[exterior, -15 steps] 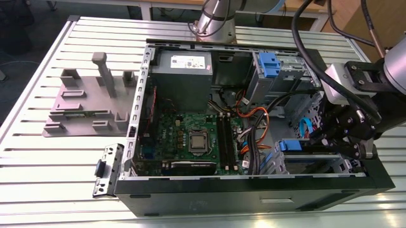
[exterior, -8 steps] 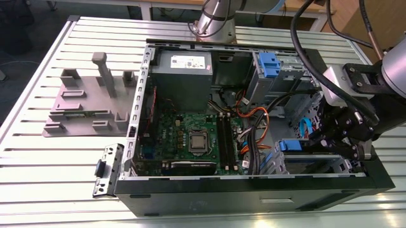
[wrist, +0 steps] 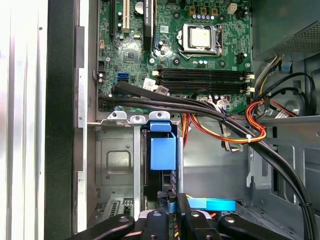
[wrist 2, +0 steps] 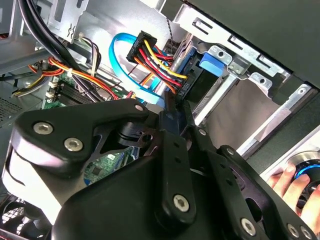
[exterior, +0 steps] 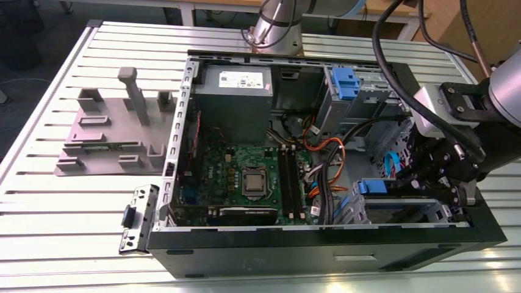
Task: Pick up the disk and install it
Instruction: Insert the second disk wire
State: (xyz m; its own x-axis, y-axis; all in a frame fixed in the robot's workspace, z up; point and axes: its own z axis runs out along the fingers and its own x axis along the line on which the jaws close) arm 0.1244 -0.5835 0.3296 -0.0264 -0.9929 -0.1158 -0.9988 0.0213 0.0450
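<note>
Gripper [exterior: 423, 177] reaching into the open computer case [exterior: 244, 247], disk [wrist: 162, 155] sitting upright in its bay near the green board [wrist: 175, 45], jaws seemingly together, hard to tell

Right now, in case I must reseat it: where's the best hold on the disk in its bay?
Probably the blue bracket capping the disk, from the open side of the computer case; the drive cage walls in its other faces.
</note>
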